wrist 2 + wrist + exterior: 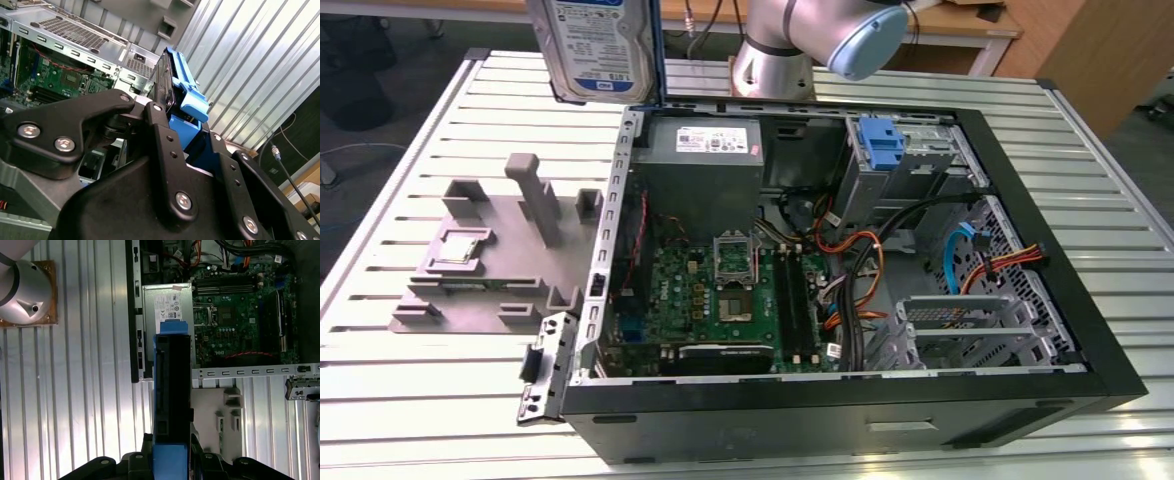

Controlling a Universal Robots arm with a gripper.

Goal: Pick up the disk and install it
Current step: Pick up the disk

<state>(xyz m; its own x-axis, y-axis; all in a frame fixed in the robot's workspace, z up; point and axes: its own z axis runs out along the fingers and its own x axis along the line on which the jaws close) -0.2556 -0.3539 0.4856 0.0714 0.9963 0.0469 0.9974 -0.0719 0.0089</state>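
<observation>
The disk [598,48], silver with a blue-and-white label, hangs upright in the air above the far left corner of the open computer case [854,400] in the exterior view. In the first wrist view the disk [172,390] appears edge-on in its blue bracket, over the case's wall and the slatted table. My gripper [172,462] is shut on its near end. In the second wrist view the black fingers [162,135] clamp the blue-framed disk [182,92] from both sides.
Inside the case sit a grey power supply box [704,142], a green motherboard [720,295], a blue plastic caddy [881,140] at the back and a metal drive cage [961,330] at the front right. A grey fixture [494,260] stands left of the case. The arm's base [781,55] is behind it.
</observation>
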